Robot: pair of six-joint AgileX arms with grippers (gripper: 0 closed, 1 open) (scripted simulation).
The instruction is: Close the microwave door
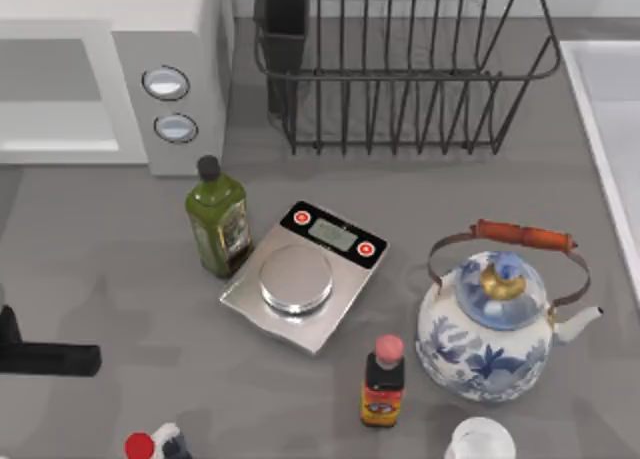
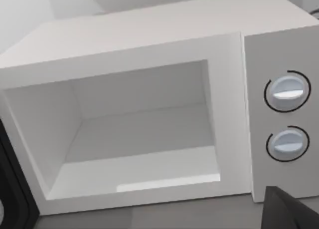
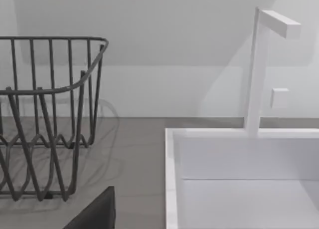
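Note:
The microwave (image 1: 185,69) stands at the table's back left, white with a grey panel and two pale-blue dials (image 1: 166,82). In the left wrist view the microwave (image 2: 149,44) faces me with its cavity (image 2: 139,134) open and bare. The microwave door is open, its black edge partly in view at the left. My left gripper (image 2: 144,211) is in front of the cavity, open, with one dark finger (image 2: 15,189) in view at the lower right of the picture and nothing at it. A black part of my left arm (image 1: 45,357) shows at the table's left edge. A dark part of my right arm (image 3: 94,214) shows beside the sink.
A black wire dish rack (image 1: 400,69) stands right of the microwave. Around mid-table are a green oil bottle (image 1: 218,219), a kitchen scale (image 1: 305,274), a sauce bottle (image 1: 383,379) and a blue-and-white kettle (image 1: 495,324). A white sink (image 3: 239,179) lies at the right.

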